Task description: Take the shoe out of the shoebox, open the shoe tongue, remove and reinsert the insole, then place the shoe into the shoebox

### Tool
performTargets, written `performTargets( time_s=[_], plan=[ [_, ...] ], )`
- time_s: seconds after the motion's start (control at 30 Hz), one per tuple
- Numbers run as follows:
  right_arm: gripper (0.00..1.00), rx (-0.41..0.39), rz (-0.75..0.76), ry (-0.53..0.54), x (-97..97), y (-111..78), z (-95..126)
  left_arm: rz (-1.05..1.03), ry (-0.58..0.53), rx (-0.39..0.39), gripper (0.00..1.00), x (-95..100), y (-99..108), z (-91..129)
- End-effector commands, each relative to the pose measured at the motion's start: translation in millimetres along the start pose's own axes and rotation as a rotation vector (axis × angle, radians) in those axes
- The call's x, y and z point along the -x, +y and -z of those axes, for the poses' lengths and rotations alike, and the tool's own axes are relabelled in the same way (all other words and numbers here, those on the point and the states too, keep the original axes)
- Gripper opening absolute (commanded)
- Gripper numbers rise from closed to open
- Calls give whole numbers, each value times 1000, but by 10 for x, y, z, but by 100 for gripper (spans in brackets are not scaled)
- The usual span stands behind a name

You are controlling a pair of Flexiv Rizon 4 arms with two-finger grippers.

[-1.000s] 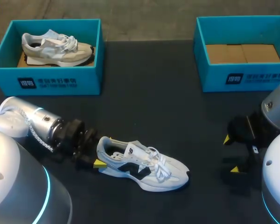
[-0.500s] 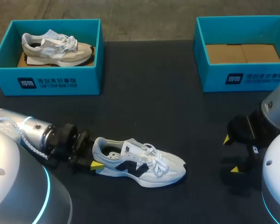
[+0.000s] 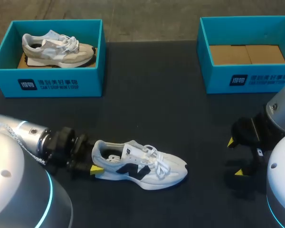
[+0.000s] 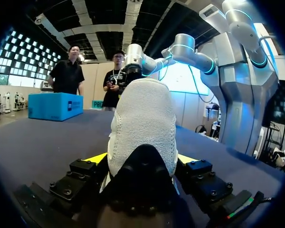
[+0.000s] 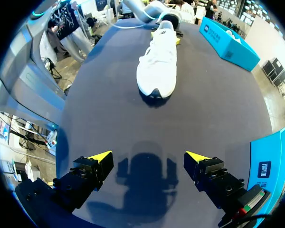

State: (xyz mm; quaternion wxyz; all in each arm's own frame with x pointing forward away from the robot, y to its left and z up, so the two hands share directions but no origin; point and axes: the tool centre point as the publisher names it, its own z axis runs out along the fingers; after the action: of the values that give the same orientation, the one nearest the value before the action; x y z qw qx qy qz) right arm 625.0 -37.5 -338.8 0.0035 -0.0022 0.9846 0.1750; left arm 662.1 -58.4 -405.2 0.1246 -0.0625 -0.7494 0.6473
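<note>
**Inspector:** Head view?

**Recorder:** The white sneaker [image 3: 147,167] stands on its sole on the dark tabletop [image 3: 156,109], outside either box, with its toe toward the robot's right. The left gripper [image 3: 94,162] is at its heel. The right gripper [image 3: 234,156] hangs well apart from the shoe, on the near side of the empty shoebox [image 3: 247,78]. A beige sneaker [image 3: 57,47] lies in the second shoebox [image 3: 47,84].

**Inspector:** Left wrist view?

**Recorder:** The heel of the white sneaker [image 4: 142,123] fills the space between the yellow tips, one pressed to each side. The left gripper [image 4: 141,159] is pinching the heel.

**Inspector:** Right wrist view?

**Recorder:** The right gripper [image 5: 148,159] is spread wide over bare tabletop with nothing between its fingers. The white sneaker [image 5: 157,64] lies well ahead, toe pointing back at it.

**Inspector:** Step in hand?

**Recorder:** By judgement, taking the shoe out of the box is done. The tongue [image 3: 131,149] is not yet opened, so that step comes next. It calls for the right gripper to close the gap and take the tongue above the laces while the left gripper holds the heel down.
</note>
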Motion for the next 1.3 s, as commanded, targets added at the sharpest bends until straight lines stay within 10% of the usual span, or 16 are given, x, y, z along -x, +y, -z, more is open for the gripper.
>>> performTargets(
  time_s=[0.03, 1.3],
  plan=[
    [100, -5, -1, -4, -20, 7, -3, -3, 39, 24, 100, 43, -30, -10],
    [100, -5, -1, -4, -20, 7, -3, 25, 32, 9, 100, -63, 83, -233]
  ],
)
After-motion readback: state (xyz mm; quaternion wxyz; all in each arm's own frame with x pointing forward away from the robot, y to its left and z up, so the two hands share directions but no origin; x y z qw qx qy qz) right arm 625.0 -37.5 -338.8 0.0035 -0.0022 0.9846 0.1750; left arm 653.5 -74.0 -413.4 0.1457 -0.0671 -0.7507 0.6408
